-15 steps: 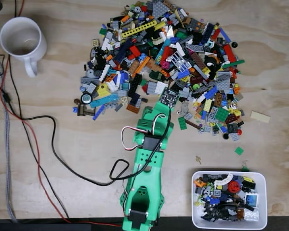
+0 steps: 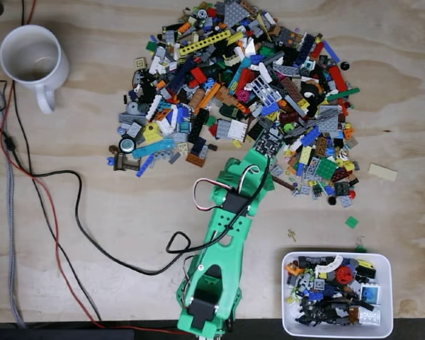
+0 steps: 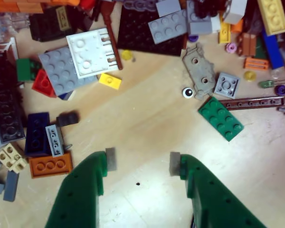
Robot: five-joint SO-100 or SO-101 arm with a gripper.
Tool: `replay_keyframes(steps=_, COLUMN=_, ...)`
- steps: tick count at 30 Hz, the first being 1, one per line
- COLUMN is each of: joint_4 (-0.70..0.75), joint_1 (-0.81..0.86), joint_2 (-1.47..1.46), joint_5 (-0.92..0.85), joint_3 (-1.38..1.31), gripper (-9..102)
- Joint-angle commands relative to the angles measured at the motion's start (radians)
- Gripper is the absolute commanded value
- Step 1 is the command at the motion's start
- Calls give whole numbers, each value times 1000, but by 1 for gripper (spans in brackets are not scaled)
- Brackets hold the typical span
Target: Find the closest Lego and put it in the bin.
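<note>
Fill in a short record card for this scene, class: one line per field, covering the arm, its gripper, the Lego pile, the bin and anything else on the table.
Arm: green, reaching from the bottom edge of the fixed view toward the pile
Gripper: open, nothing between the fingers, over bare wood at the pile's near edge
Lego pile: large mixed heap, upper middle of the table
Nearest pieces in the wrist view: green plate, orange plate
Bin: white tray, bottom right in the fixed view, already holding many pieces
Mug: white, upper left, away from the pile
Cables: red and black, along the left side
</note>
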Motion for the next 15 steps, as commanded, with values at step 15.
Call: replay_keyframes(steps=15, joint_4=-273, joint_1=221, joint_2=-336, joint_5=-413, joint_3=83, gripper=21)
